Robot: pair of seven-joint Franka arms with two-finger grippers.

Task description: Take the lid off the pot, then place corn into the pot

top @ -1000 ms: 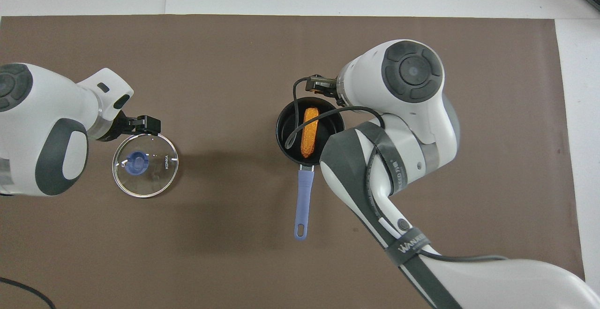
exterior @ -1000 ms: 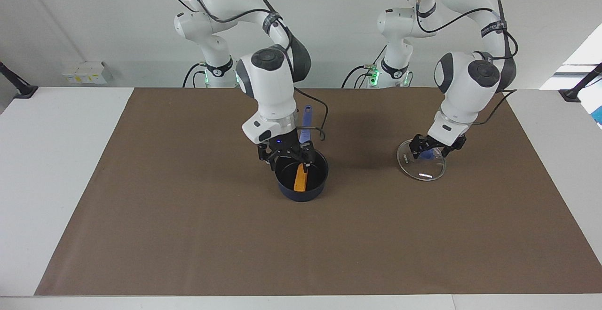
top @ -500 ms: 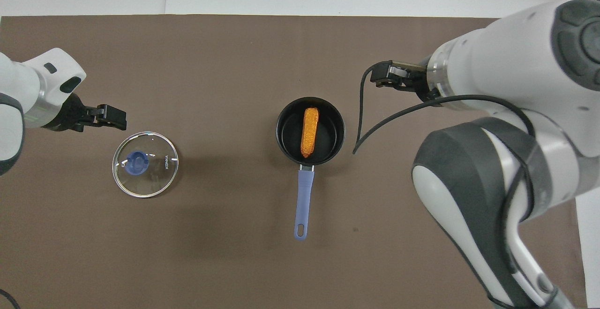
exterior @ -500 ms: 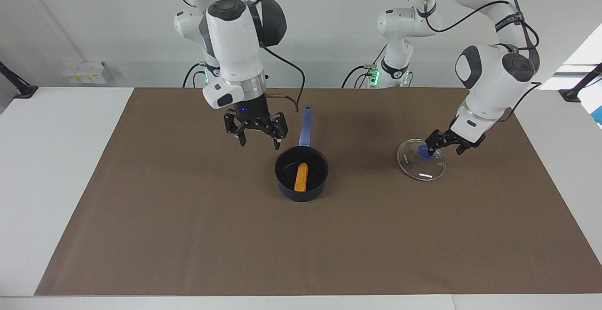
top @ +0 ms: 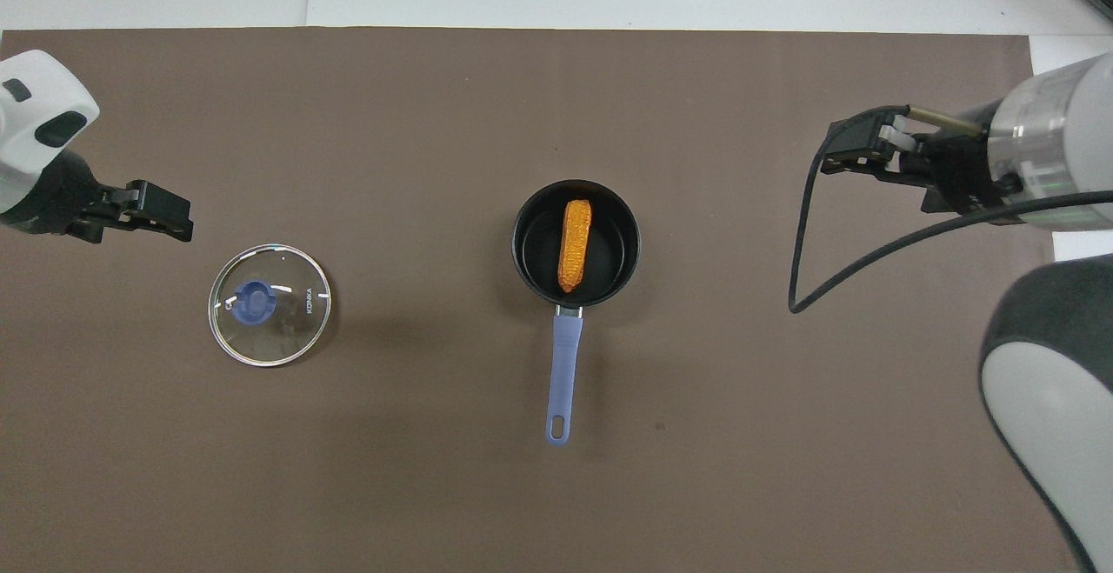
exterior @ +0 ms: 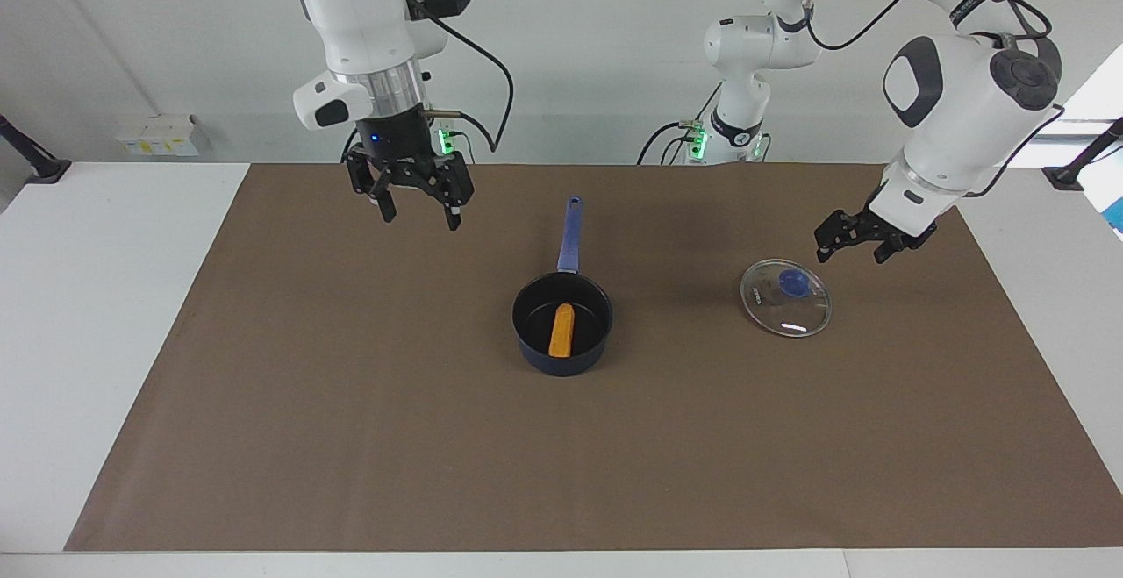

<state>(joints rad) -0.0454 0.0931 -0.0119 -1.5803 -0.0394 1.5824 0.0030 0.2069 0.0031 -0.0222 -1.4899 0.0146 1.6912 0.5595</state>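
Both arms pull up and away since a sec ago: right gripper [exterior: 413, 203] and left gripper [exterior: 861, 245] both w/ fingers apart, empty. Corn [exterior: 561, 330] lies in pot [exterior: 562, 359] mid-mat; lid [exterior: 786, 298] flat on mat toward left arm's end. Task looks done.

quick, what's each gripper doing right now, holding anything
left gripper: open, empty, up over the mat beside the lid.
right gripper: open, empty, raised over the mat toward the right arm's end.

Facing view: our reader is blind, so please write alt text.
Corn lies in the open pot; the lid rests on the mat toward the left arm's end. Both grippers, right and left, hang open and empty.
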